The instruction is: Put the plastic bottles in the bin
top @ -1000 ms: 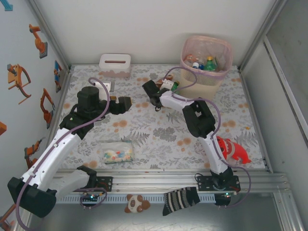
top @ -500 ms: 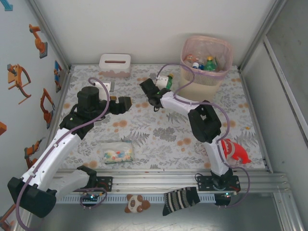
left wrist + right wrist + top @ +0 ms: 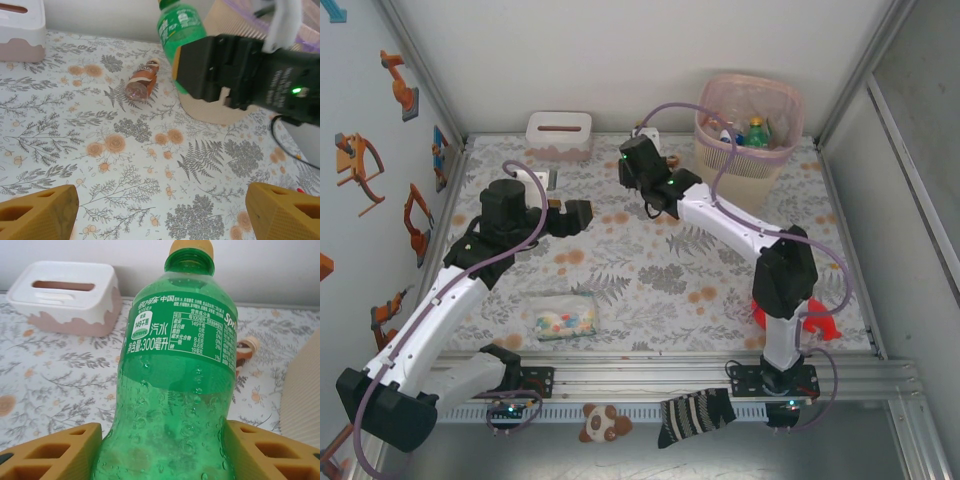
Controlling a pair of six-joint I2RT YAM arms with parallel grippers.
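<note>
Patterned tabletop (image 3: pixel 650 270) is overhung by the left gripper (image 3: pixel 578 215), held open and empty. Farther out, a green bottle (image 3: pixel 177 365) is clamped upright in the right gripper (image 3: pixel 160 455), near the bin (image 3: pixel 740 165); a brown bottle (image 3: pixel 141 80) is seen lying nearby.

White-black arms (image 3: pixel 725 222), purple cables (image 3: pixel 670 106), ochre honeycombed fingers (image 3: pixel 50 455).

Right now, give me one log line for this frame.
right gripper: shut on green bottle, upright, short of bin | left gripper: open, empty | brown bottle: lying on table | bin: holds bottles
</note>
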